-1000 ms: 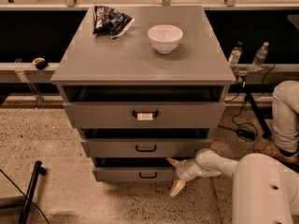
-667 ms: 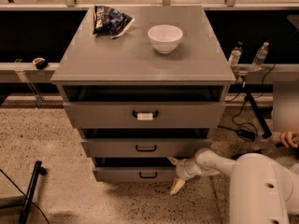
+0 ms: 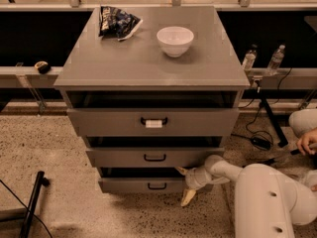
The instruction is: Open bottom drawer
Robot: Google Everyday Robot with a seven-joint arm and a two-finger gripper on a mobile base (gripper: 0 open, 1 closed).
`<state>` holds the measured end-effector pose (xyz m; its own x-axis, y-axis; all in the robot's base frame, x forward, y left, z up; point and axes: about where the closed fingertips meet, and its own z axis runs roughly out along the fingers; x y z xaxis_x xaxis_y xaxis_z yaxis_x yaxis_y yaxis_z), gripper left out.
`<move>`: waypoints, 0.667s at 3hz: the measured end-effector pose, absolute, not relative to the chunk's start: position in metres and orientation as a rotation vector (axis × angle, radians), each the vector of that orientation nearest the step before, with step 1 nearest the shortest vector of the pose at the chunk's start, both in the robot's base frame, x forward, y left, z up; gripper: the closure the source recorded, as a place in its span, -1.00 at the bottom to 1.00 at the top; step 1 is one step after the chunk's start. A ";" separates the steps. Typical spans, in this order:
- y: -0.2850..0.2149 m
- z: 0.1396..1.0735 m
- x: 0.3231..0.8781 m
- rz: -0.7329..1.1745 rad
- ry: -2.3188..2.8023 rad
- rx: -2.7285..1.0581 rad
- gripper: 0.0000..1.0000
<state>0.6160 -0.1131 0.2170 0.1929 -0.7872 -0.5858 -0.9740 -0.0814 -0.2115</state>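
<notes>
The grey cabinet (image 3: 148, 68) has three drawers. The bottom drawer (image 3: 133, 185) is the lowest and narrowest, with a small black bar handle (image 3: 157, 186). Its front stands a little out from the cabinet body, with a dark gap above it. My gripper (image 3: 185, 185) is at the drawer's right end, to the right of the handle. One yellowish finger (image 3: 188, 197) points down toward the floor and another (image 3: 181, 171) lies at the drawer's upper edge. My white arm (image 3: 267, 197) reaches in from the lower right.
The middle drawer (image 3: 154, 157) and the top drawer (image 3: 152, 121) with a white tag on its handle sit above. A white bowl (image 3: 175, 40) and a snack bag (image 3: 116, 22) lie on the cabinet top. Two bottles (image 3: 249, 58) stand at right. A black stand (image 3: 32, 202) lies at lower left. A person's hand (image 3: 307, 143) is at right.
The gripper stays at the right end of the bottom drawer. A person's hand has come into view at the right edge.
</notes>
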 end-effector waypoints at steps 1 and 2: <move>-0.114 0.203 0.621 0.448 1.618 -1.963 -1.00; -0.122 0.197 0.617 0.421 1.614 -1.986 -0.62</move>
<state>0.6173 -0.1220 0.1969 0.2329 -0.7988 -0.5547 -0.9680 -0.1353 -0.2115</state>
